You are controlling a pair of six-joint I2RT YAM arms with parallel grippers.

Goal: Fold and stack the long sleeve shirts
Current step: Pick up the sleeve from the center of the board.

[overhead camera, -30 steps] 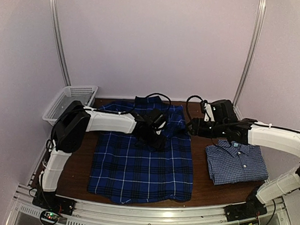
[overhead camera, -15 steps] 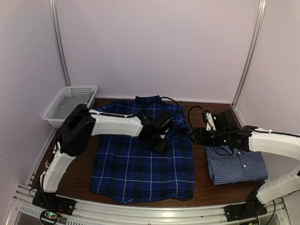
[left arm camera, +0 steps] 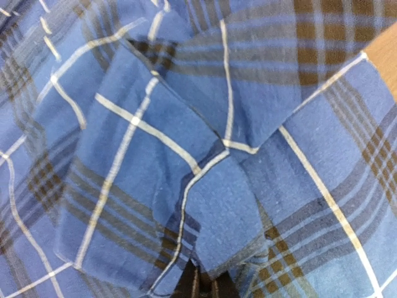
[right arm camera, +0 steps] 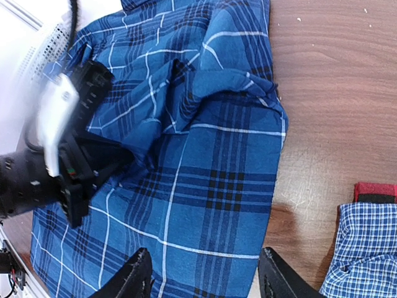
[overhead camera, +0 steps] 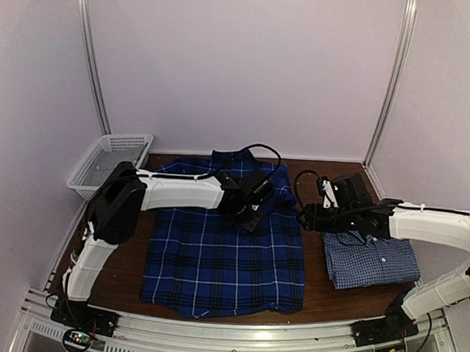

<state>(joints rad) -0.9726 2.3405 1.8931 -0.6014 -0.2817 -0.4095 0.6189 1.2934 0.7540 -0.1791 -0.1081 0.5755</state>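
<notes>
**A:** The left gripper (overhead camera: 251,212) is down on the upper part of the dark plaid shirt (overhead camera: 223,261), close to the collar end. In its wrist view the jaws look pressed together on a ridge of bunched cloth, so I read that as a pinch on a fold.

**B:** And the right gripper (overhead camera: 305,216) hovers just off the shirt's right edge, jaws spread wide with nothing between them. The paler checked shirt (overhead camera: 370,260) lies folded on the right side of the table (overhead camera: 121,272), apart from the plaid one.

**A:** So the plaid one lies spread mid-table, unfolded. The first risk is that the pinch has only the top layer. If so, a lift peels up one flap and the fold goes crooked.

**B:** Or the reverse: it has too many layers, and a one-sided pull drags the whole shirt across the wood instead of folding it.

**A:** The hem sits near the table's front edge too, so a drag that way could slide it off.

**B:** Watch the right arm as well. Its forearm hangs over the folded checked shirt, and a low sweep could ruffle that finished fold. The two grippers are also close, so a careless reach risks a bump.
</notes>
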